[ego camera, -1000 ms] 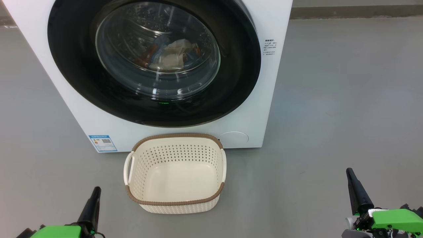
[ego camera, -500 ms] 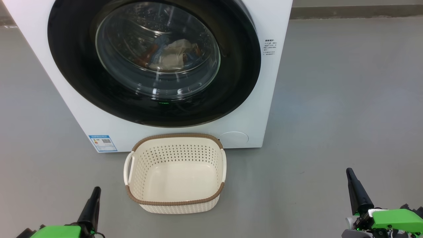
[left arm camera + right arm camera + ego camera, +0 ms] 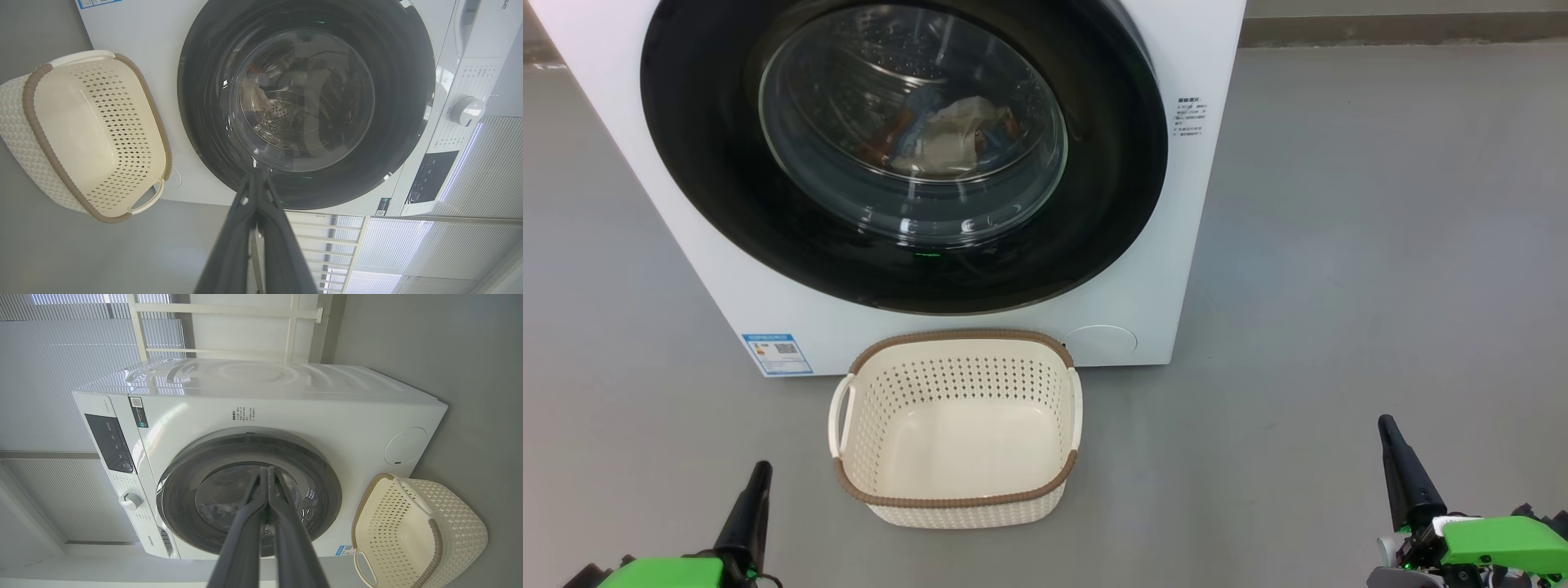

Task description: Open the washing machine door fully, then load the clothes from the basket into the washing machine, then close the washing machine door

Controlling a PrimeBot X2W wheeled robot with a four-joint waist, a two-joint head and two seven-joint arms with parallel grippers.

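The white washing machine [image 3: 1160,269] stands ahead with its round black washing machine door [image 3: 1094,204] shut flush against the front. Behind the glass window the clothes [image 3: 947,135] lie in the drum, cream, blue and orange. On the floor in front sits the cream basket [image 3: 956,500], with nothing inside it. My left gripper [image 3: 760,474] is shut at the lower left, back from the basket. My right gripper [image 3: 1388,429] is shut at the lower right, well clear of the machine. In the wrist views the left gripper [image 3: 256,179] and right gripper [image 3: 267,471] show their fingers pressed together, holding nothing.
Grey floor [image 3: 1380,245] spreads to the right of the machine. A blue label [image 3: 777,353] and a round cover [image 3: 1099,340] mark its lower front. The knob [image 3: 468,111] and dark control panel [image 3: 433,175] sit above the door. A white rail [image 3: 229,308] and blinds lie behind.
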